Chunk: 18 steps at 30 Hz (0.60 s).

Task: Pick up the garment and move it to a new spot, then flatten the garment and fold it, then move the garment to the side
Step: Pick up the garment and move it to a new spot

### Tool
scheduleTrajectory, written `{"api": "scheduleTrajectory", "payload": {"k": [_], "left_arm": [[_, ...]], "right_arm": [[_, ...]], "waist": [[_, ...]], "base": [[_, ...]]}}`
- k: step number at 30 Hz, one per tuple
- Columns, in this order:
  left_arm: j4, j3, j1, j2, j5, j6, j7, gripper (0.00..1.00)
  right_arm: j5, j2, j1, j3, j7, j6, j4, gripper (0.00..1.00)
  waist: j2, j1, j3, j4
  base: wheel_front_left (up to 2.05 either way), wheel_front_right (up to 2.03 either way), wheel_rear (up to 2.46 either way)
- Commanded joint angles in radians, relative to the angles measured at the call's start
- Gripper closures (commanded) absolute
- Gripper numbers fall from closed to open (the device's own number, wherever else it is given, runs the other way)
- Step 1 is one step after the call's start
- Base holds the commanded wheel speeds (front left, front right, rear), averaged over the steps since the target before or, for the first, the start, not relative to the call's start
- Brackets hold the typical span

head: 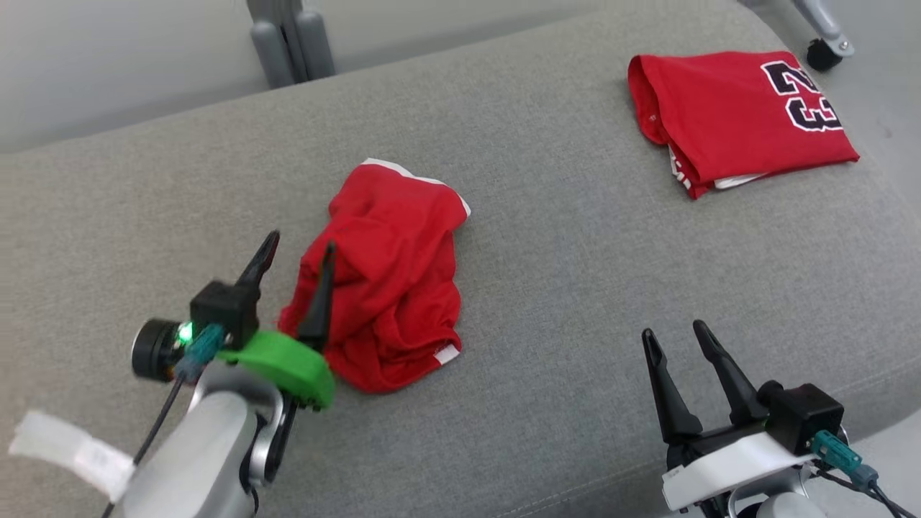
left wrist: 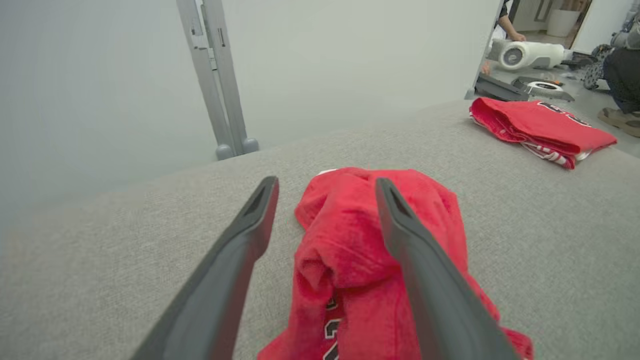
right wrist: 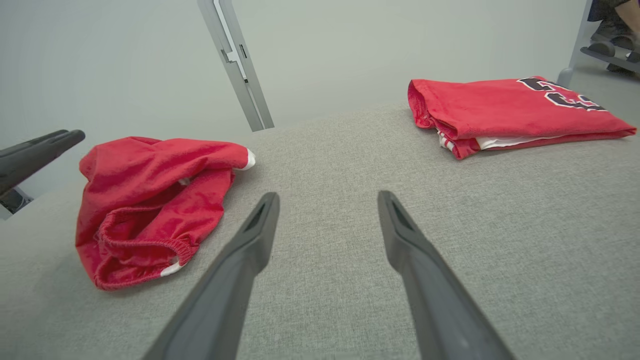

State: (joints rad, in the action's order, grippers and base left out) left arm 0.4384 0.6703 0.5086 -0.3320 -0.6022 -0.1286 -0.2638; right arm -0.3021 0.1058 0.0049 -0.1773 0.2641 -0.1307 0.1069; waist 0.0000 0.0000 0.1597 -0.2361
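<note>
Red garment (head: 388, 280) crumpled on cushion (head: 575, 288) | left jaws spread | right jaws spread

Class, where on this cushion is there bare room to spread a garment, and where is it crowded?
Free: cushion between crumpled garment and folded jersey, and ahead of the right gripper. Crowded: at the left gripper, by that garment.

left gripper (head: 301, 243): 2 fingers spread wide, lower left | right gripper (head: 673, 329): 2 fingers spread, lower right
</note>
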Motion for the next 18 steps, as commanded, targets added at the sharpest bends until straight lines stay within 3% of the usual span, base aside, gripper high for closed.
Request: {"api": "scheduleTrajectory", "payload": {"k": [1, 10, 18], "left_arm": [[-0.070, -0.067, -0.072, -0.001, 0.031, -0.022, 0.000, 0.00], [-0.383, -0.314, -0.522, 0.069, 0.256, -0.074, 0.000, 0.00], [-0.488, -0.440, -0.748, 0.180, 0.405, 0.002, 0.000, 0.00]], "right_arm": [[0.001, 0.001, 0.021, 0.003, 0.000, 0.000, 0.002, 0.00], [-0.004, -0.013, 0.068, 0.009, 0.000, 0.000, 0.016, 0.00], [-0.001, -0.031, 0.142, 0.030, 0.000, 0.000, 0.040, 0.00]], "waist": [[0.0000, 0.0000, -0.135, 0.111], [0.0000, 0.0000, -0.240, 0.196], [0.0000, 0.0000, -0.314, 0.258]], "base": [[0.00, 0.00, 0.00], [0.00, 0.00, 0.00], [0.00, 0.00, 0.00]]}}
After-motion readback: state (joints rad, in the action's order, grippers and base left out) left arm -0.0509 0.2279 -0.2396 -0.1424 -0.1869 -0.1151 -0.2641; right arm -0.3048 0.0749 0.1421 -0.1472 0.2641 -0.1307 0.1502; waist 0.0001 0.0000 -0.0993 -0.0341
